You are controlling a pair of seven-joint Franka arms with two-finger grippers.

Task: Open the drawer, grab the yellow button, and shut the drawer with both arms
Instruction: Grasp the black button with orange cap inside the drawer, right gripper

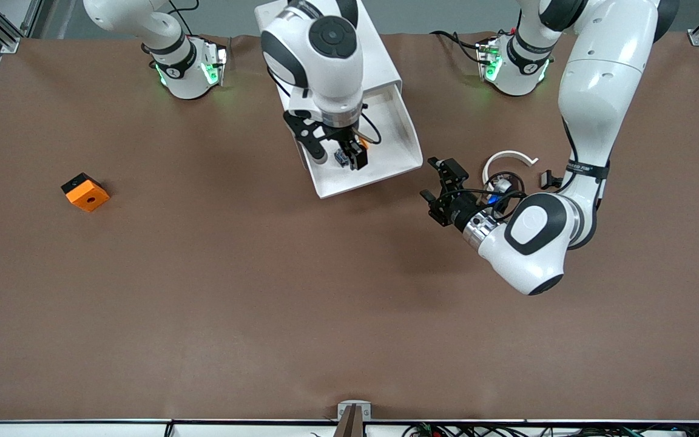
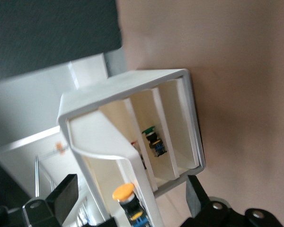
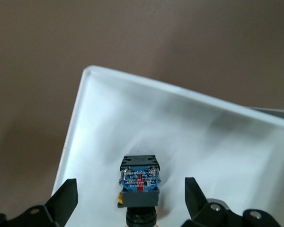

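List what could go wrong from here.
1. The right gripper straddles the button in the drawer, jaws open; the small button could tip or slip as they close.
2. The drawer stands far out of the cabinet; a hard downward push might tilt it.
3. The left gripper, jaws open, hangs by the drawer's corner and could bump it.

Table (image 1: pixel 204 291): matt brown covering, cloth-like, faint creases. Drawer (image 1: pixel 398 155) and cabinet (image 2: pixel 189 109): smooth white plastic, dull sheen. Arms (image 1: pixel 598 91): glossy white shells. Button (image 3: pixel 139 182): plastic, blue-grey base. Orange block (image 1: pixel 85 193): matt plastic.
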